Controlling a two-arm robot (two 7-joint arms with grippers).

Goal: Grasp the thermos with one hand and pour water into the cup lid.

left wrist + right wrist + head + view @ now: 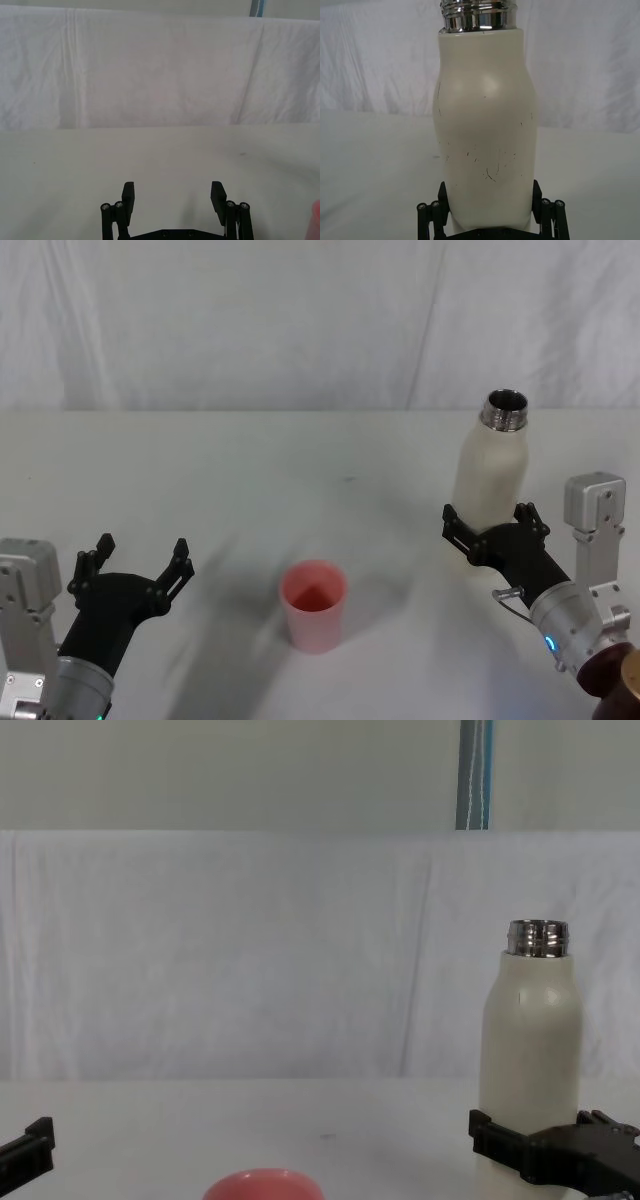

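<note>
- Head view: right gripper (493,525) fingers clasp the upright thermos (491,465) low, at 2 o'clock from the cup lid (314,605).
- Left wrist view: left gripper (173,196) fingers spread wide over bare bench (160,155).

Right gripper (487,523) sits at the bench's right side, arm coming in from the near right corner, wrist pitched forward and slightly left. Its black fingers (538,197) bracket the lower body of the thermos (491,470), one on each side, pressed against the wall in the right wrist view. Left gripper (142,558) sits near the near left corner of the bench, low, pointing forward, fingers (128,196) spread wide apart with nothing between them. Left arm looks idle.
</note>
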